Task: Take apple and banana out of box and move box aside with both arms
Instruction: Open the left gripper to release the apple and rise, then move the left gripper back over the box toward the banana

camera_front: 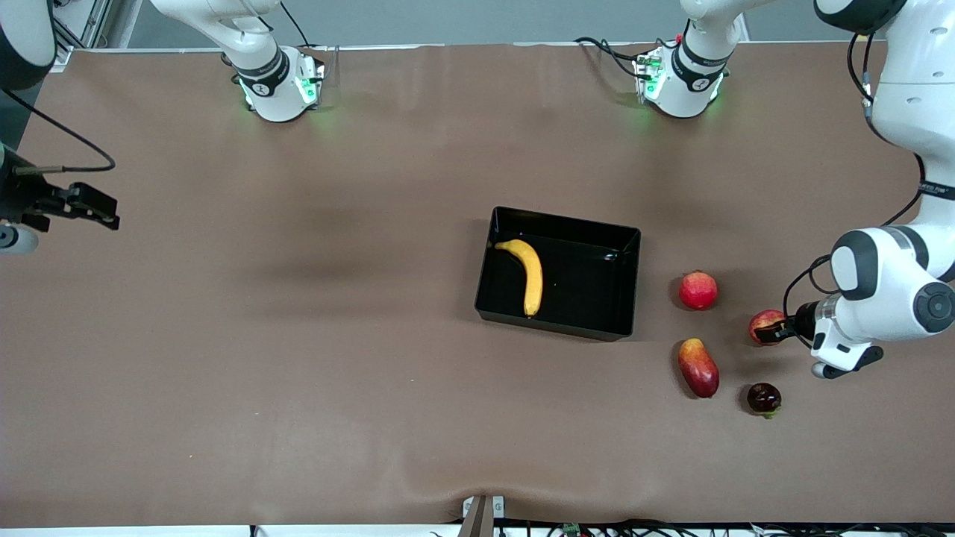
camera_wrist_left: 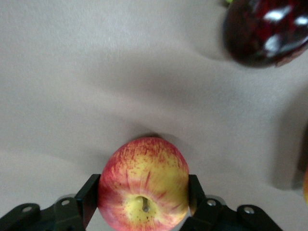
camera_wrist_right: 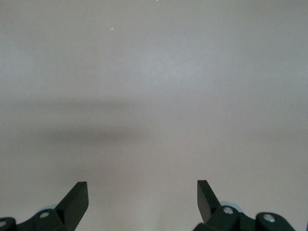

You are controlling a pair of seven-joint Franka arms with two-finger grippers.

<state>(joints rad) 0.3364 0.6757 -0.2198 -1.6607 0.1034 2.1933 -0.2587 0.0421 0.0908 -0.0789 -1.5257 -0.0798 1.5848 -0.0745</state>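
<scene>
Right tool: while it waits out at the right arm's end of the counter, the right tool (camera_front: 101,211) hangs over bare brown surface, jaws spread wide, nothing between them.
Banana: there it lies, the banana (camera_front: 528,274), flat on the floor of the box, along the wall toward the right arm's end. Light, a little soft, smooth-skinned, I'd say; a grip across the thick middle of the curve looks safest, and gentle, since a hard pinch could bruise it.
Box: the box (camera_front: 625,287) sits near mid-counter, glossy black, low walls. Probably stiff, light and slippery; a two-arm move likely wants one tool on each short wall, clamped over the rim.
Other fruit: a plain red round fruit (camera_front: 698,290), a mango (camera_front: 698,367) and a dark fruit (camera_front: 764,397) lie on the counter, between the box and the left arm's end.
Apple: and the apple (camera_wrist_left: 143,186) is out of the box, down at the counter near those fruits, firm and round, apt to roll once let go.
Left tool: the left tool (camera_front: 777,331) is clamped on the apple's sides, stem dimple facing the wrist camera.
</scene>
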